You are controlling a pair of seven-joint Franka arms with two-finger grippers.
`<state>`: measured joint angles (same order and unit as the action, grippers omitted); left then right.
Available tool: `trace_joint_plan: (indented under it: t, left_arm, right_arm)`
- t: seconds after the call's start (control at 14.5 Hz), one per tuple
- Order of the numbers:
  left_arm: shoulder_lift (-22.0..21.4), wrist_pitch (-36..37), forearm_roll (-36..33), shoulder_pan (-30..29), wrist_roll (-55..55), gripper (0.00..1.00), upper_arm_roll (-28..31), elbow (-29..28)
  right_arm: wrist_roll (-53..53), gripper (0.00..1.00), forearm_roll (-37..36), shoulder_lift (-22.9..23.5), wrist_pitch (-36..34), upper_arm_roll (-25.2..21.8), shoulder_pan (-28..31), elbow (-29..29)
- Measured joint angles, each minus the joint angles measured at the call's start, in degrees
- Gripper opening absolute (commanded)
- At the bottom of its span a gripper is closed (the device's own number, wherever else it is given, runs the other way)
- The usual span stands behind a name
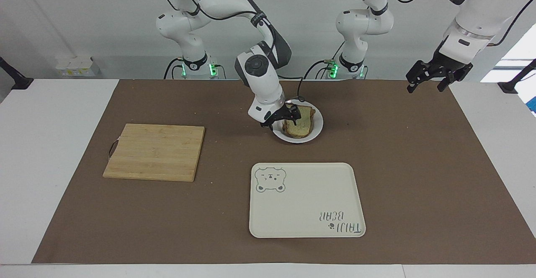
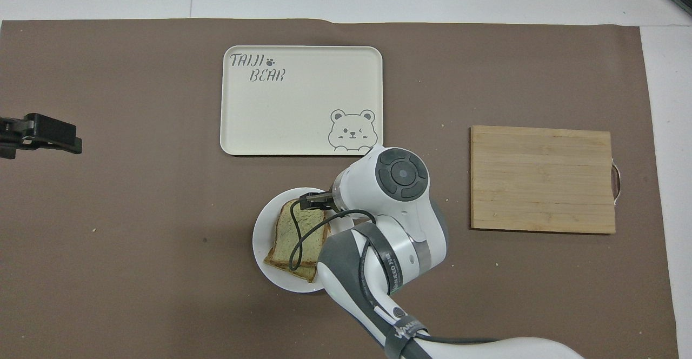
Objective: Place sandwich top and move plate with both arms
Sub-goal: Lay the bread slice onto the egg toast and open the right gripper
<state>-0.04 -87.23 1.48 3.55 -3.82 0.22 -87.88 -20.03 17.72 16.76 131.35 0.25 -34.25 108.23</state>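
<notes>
The right gripper (image 1: 284, 117), jaws spread and empty, hangs just above the plate (image 1: 317, 124), with the sandwich top (image 1: 298, 126) directly below; the left gripper (image 1: 435, 78), open, waits well apart.

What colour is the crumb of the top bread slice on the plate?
The sandwich top is pale yellowish-green with a brown crust; the overhead view shows it best.

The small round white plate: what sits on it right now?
On the small round white plate a plain bread slice lies atop another slice, only its edge showing. Anything between them is covered.
</notes>
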Motion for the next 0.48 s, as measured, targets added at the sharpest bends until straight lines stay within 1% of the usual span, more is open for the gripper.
trace_joint_plan:
  t: [0.21, 0.48]
  left_arm:
    - [0.00, 0.00, 0.23, 0.13, 0.00, 1.00, -0.93, 0.00]
    - [-0.23, -0.02, 4.78, 0.20, -0.22, 1.00, -1.03, -0.70]
  right_arm:
    - [0.00, 1.00, -5.60, -2.49, -1.18, -0.20, 3.90, -0.50]
    - [0.04, 1.00, -9.72, -6.48, -6.52, -0.33, 8.53, -1.06]
